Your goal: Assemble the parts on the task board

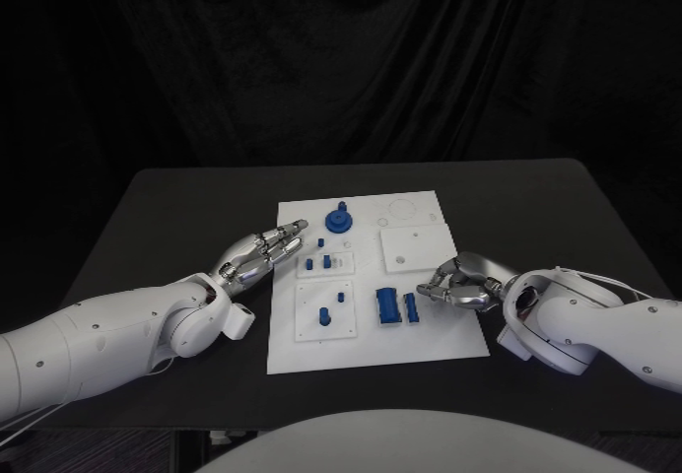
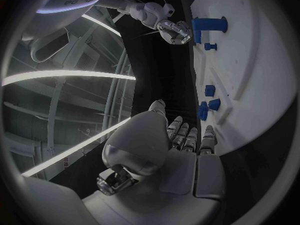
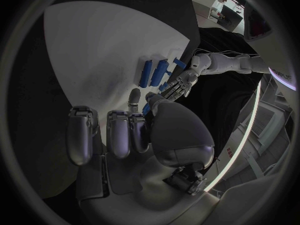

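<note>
Head view: nearest the camera, left arm [image 1: 100, 340] reaching in over the tabletop's left side, left hand [image 1: 263, 253] flat at the left edge of the white task board [image 1: 427, 340], fingers straight and slightly apart, holding nothing. Right hand [image 1: 457, 281] at the board's right edge, fingers curled inward beside two blue blocks [image 1: 395, 305] lying flat; whether anything sits pinched there cannot be told. Round blue knob [image 1: 340, 220] near the board's far edge, small blue pegs [image 1: 318, 262] in the plates by the left edge. Left wrist view: left hand [image 2: 181, 140] extended, fingertips just beside small blue parts [image 2: 208, 105] at the board's edge. Right wrist view: right hand [image 3: 125, 135] with fingers bent over the board, blue blocks [image 3: 153, 72] just ahead.
</note>
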